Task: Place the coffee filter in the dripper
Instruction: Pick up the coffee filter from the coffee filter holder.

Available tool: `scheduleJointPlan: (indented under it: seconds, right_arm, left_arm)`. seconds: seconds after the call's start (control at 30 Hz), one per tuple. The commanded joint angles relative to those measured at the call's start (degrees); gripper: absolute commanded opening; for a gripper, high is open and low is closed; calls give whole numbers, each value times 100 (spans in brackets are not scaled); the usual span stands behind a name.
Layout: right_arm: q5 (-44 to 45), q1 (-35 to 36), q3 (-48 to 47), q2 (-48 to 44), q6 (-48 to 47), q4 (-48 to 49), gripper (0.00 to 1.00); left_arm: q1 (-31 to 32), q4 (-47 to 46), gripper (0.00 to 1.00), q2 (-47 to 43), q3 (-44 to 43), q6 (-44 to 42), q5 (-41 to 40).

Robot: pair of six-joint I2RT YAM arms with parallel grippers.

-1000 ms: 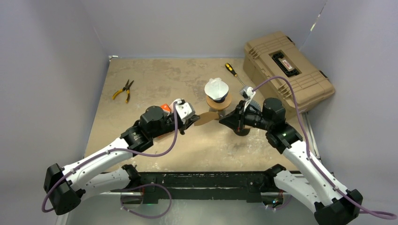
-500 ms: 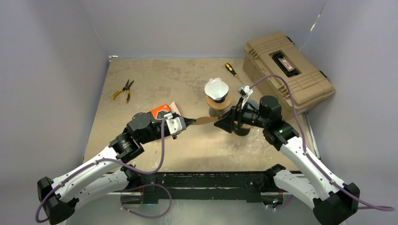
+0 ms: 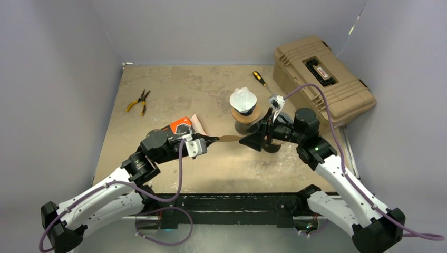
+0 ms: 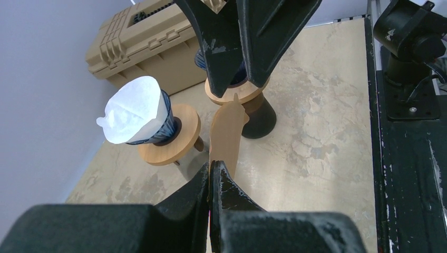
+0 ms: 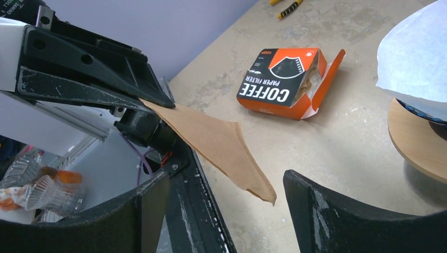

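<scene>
The left hand [image 4: 213,169] is clenched on the wide end of a brown coffee filter [image 4: 226,132], its two fingers pressed flat together over the paper. The filter sticks out level from that grip, above the bench [image 3: 158,89], toward the right hand and a little left of the white-lined dripper [image 3: 243,105]. That dripper is a dark cup on a round wooden stand.

The filter's narrow tip reaches in between the fingers of the right hand [image 3: 251,141]. That hand is released, with its jaws spread wide on either side of the tip. From the right wrist view the paper seems to touch neither finger, though the angle leaves this unsure.

Under the right hand stands the second dripper [image 4: 257,117], just right of the white-lined one and nearer the arms. Its wooden ring and dark base show beneath the black fingers, and the filter's tip points at it without lying in it.

An orange coffee filter box [image 5: 284,84] lies open on the bench left of the white-lined dripper, a little nearer the arms. Yellow-handled pliers [image 3: 138,101] lie well off to its left. A screwdriver [image 3: 262,81] lies just beyond it to the right, and a tan tool case [image 3: 321,74] sits further right still.
</scene>
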State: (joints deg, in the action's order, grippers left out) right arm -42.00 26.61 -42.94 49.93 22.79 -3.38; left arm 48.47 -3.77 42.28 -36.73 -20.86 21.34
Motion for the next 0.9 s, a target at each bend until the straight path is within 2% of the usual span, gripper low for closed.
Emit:
scheduleJointPlan:
  seconds: [0.0, 0.37, 0.7, 0.87]
  right_arm:
    - [-224, -18, -89, 53, 131, 304, 83]
    - [26, -17, -134, 236, 111, 311, 83]
    - [134, -17, -50, 65, 308, 649, 92]
    - [183, -21, -48, 163, 254, 605, 92]
  left_arm:
    - [21, -293, 0, -80, 45, -164, 218]
    - [17, -303, 0, -124, 43, -167, 333]
    - [22, -319, 0, -48, 34, -147, 353]
    - [21, -421, 0, -2, 43, -103, 414]
